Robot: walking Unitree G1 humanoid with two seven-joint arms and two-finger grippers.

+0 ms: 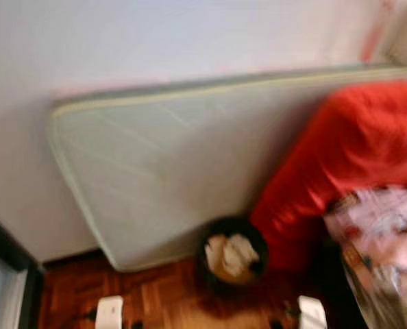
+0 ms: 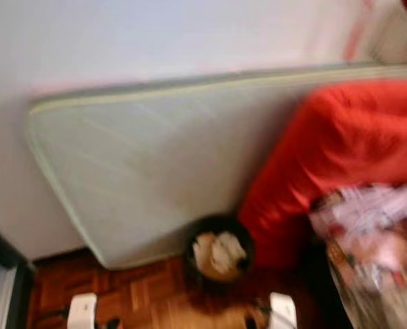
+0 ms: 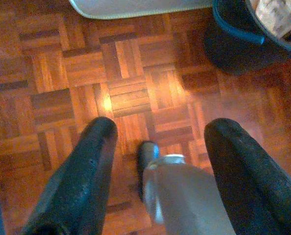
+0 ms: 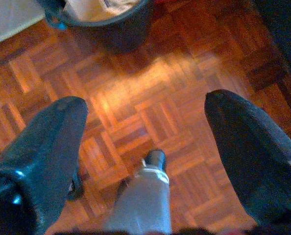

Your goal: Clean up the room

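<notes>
A black bin (image 1: 232, 257) holding crumpled paper (image 1: 231, 252) stands on the parquet floor, against the foot of a pale green mattress (image 1: 176, 171) that leans on the wall. My left gripper (image 3: 162, 129) hangs open above bare parquet, with the bin (image 3: 233, 39) a little ahead of it. My right gripper (image 4: 145, 103) is also open and empty over the floor, and the same bin (image 4: 111, 29) lies beyond its fingers. The head views are blurred.
A red blanket (image 1: 347, 157) drapes down at the right, touching the bin. Below it lies a heap of pale and pink clutter (image 1: 381, 233). A dark door frame (image 1: 5, 253) stands at the far left. My silver leg (image 3: 184, 196) shows under the wrists.
</notes>
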